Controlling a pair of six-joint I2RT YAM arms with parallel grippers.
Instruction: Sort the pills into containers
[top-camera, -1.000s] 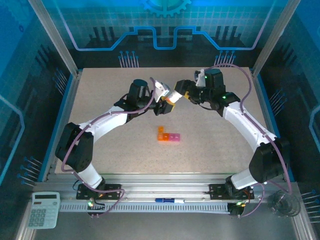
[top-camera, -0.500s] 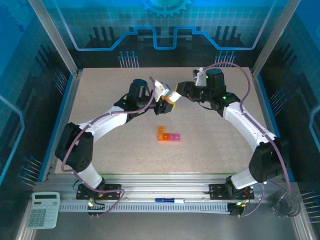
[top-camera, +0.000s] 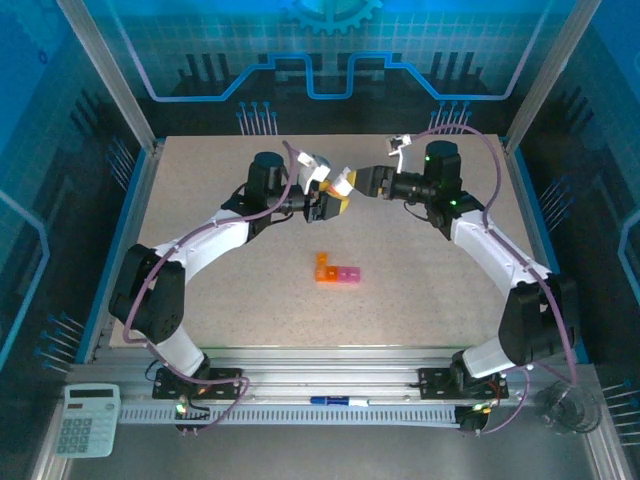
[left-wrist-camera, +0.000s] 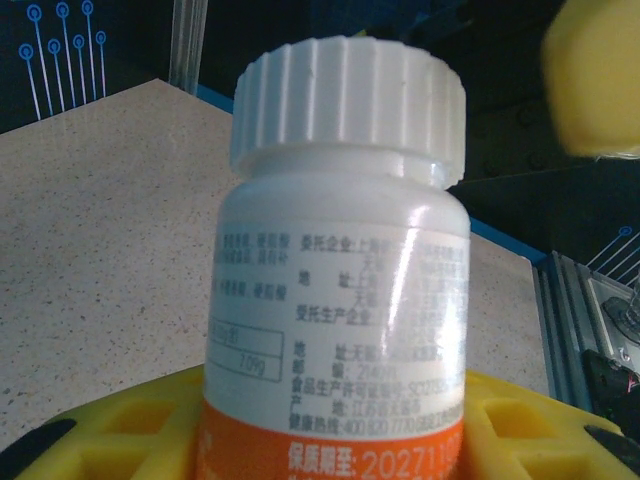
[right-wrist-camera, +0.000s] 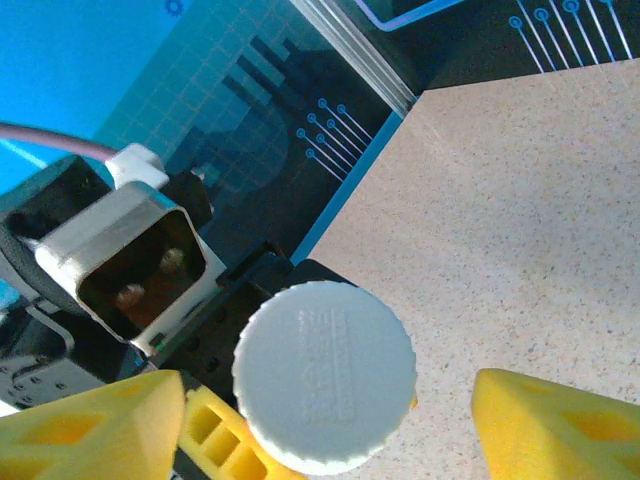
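The left hand (top-camera: 337, 203) is clenched on the white bottle (left-wrist-camera: 338, 260), raised over the desk (top-camera: 200, 200), ribbed cap (right-wrist-camera: 325, 375) on. The right hand (top-camera: 362, 184) is released, fingers either side of that cap. No pills are out, so sorting seems barely begun. The containers (top-camera: 338, 270), a short strip, some orange and the rest pink, lie mid-desk, well apart from both hands.

Reaches white left arm (top-camera: 210, 240) and white right arm (top-camera: 490, 245) inward, wrist to wrist. Clamps yellow-fingered left gripper (top-camera: 335, 203) on white ribbed-cap bottle (left-wrist-camera: 340, 300). Holds right gripper (right-wrist-camera: 325, 400) spread, with yellow fingers (right-wrist-camera: 560, 420) clear of cap.
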